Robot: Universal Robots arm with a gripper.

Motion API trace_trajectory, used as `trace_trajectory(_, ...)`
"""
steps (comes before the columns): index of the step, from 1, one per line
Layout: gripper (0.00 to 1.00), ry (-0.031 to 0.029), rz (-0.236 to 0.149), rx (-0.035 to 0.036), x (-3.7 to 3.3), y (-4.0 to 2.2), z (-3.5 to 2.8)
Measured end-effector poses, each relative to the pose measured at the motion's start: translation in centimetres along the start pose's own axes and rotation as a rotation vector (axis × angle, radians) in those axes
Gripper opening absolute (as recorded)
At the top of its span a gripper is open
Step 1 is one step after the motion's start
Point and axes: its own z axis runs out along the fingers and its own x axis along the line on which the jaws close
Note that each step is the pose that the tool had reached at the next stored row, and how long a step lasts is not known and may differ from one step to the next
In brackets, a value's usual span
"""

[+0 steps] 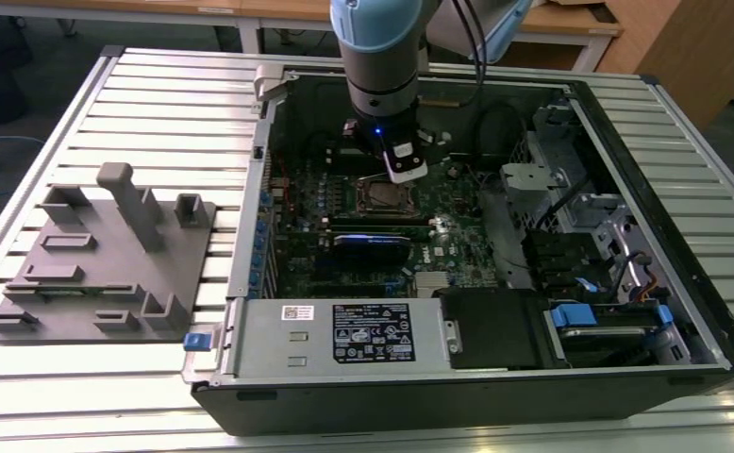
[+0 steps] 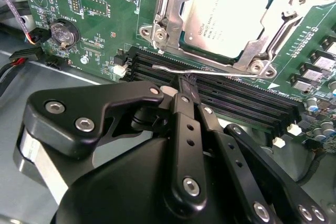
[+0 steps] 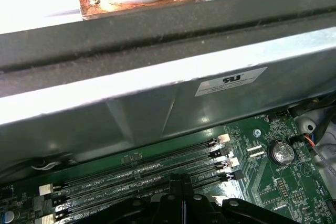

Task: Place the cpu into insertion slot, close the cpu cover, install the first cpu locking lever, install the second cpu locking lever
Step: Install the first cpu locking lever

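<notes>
The arm's gripper (image 2: 183,86) stood with its two black metal fingers (image 2: 185,129) pressed together and nothing held between them, the tips right at a thin locking lever (image 2: 210,70); whether they touched it could not be told. The lever, a bare steel wire with a bent end, lay along the near edge of the insertion slot (image 1: 380,195) and just above the black memory slots (image 2: 247,103). It looked stiff, springy and slick, best pushed or hooked at its bent end rather than pinched. Beyond it, the cpu (image 2: 223,17) sat flat in the slot, its dull grey lid showing through the window of the cpu cover (image 2: 176,3), a thin silvery stamped frame lying down over it. The chip appeared light, rigid and fragile, safest handled by its edges. Around the slot spread the green motherboard (image 2: 105,3), studded with small parts and a round coin cell (image 2: 62,32), all inside an open grey computer case (image 3: 157,103).
</notes>
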Motion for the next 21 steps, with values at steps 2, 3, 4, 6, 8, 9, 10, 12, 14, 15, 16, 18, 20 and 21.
trace_trajectory(2,0.11,0.0001,0.000,0.0003,-0.01,0.04,-0.15)
trace_trajectory(3,0.11,0.0000,0.000,0.0001,-0.02,0.09,-0.26)
trace_trajectory(4,0.11,0.0000,0.000,0.0001,-0.03,0.13,-0.34)
trace_trajectory(6,0.11,-0.0001,0.000,-0.0002,-0.04,0.12,-0.35)
trace_trajectory(8,0.11,0.0000,0.000,-0.0002,-0.07,0.05,-0.39)
trace_trajectory(9,0.11,0.0000,0.000,-0.0002,-0.08,0.01,-0.40)
trace_trajectory(10,0.11,0.0000,0.000,-0.0002,-0.08,0.00,-0.40)
trace_trajectory(12,0.11,0.0000,0.000,-0.0003,0.00,-0.02,-0.43)
trace_trajectory(14,0.11,0.0001,0.000,-0.0004,0.03,-0.01,-0.51)
trace_trajectory(15,0.11,0.0001,0.000,-0.0005,0.03,0.02,-0.60)
trace_trajectory(16,0.11,0.0000,0.000,-0.0006,0.01,0.07,-0.72)
trace_trajectory(18,0.11,0.0000,0.000,-0.0004,0.00,0.16,-0.95)
trace_trajectory(20,0.11,-0.0002,0.000,-0.0010,0.01,0.16,-0.97)
trace_trajectory(21,0.11,-0.0002,0.000,-0.0014,0.06,0.15,-0.98)
